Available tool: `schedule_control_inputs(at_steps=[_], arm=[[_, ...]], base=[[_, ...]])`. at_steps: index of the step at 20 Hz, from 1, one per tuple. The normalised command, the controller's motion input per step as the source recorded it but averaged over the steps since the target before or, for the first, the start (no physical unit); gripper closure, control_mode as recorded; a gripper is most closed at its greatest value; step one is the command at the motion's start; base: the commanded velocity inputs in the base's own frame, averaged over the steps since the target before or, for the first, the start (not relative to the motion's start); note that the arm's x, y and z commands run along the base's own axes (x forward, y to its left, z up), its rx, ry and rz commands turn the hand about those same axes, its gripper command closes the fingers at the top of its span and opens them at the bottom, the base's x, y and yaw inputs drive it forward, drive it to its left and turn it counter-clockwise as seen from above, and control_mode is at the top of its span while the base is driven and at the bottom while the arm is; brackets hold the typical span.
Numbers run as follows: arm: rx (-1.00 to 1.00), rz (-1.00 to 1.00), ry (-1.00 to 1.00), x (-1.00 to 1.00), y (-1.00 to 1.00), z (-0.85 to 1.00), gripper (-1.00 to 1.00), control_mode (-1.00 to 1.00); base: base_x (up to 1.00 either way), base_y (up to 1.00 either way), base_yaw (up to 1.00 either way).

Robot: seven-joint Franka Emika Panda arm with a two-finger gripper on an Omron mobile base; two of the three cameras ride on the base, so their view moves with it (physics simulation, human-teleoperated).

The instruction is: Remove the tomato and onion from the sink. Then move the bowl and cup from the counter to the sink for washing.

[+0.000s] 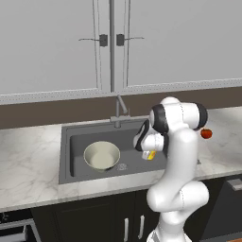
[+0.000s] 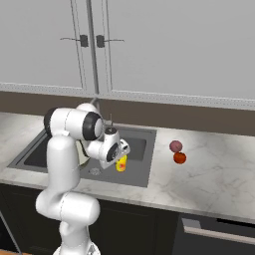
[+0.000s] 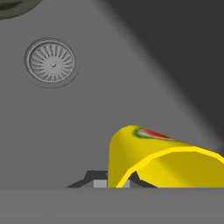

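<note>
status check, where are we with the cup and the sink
Gripper shut on small yellow cup, held over dark grey sink. Cream-white bowl already in basin. Nothing in the way below.

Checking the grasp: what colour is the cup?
Bright yellow cup with a red-and-green mark; clearest in the hand view.

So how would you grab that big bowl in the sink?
Probably by its rim, coming straight down from above. The bowl sits upright and open-mouthed in the sink, too wide for the fingers to span, so one finger inside and one outside the thin wall looks best. The gripper is shut on the yellow cup.
</note>
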Motion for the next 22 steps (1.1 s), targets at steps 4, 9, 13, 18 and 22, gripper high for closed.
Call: schedule_control_inputs(at_steps=[4,9,13,18,22], arm=[[0.0,0.0,-0.01,0.08,0.0,-0.21,1.0,-1.0],[0.0,0.0,-0.01,0.11,0.0,-0.22,1.0,-1.0],[0.0,0.0,0.0,0.13,-0.01,-0.22,1.0,-1.0],[0.0,0.0,0.0,0.14,-0.02,-0.22,1.0,-1.0],[0.0,0.0,0.0,0.17,-0.01,-0.23,1.0,-1.0]], base=[[0.0,0.0,0.0],[0.0,0.0,0.0],[0.0,0.0,0.0],[0.0,0.0,0.0],[0.0,0.0,0.0]])
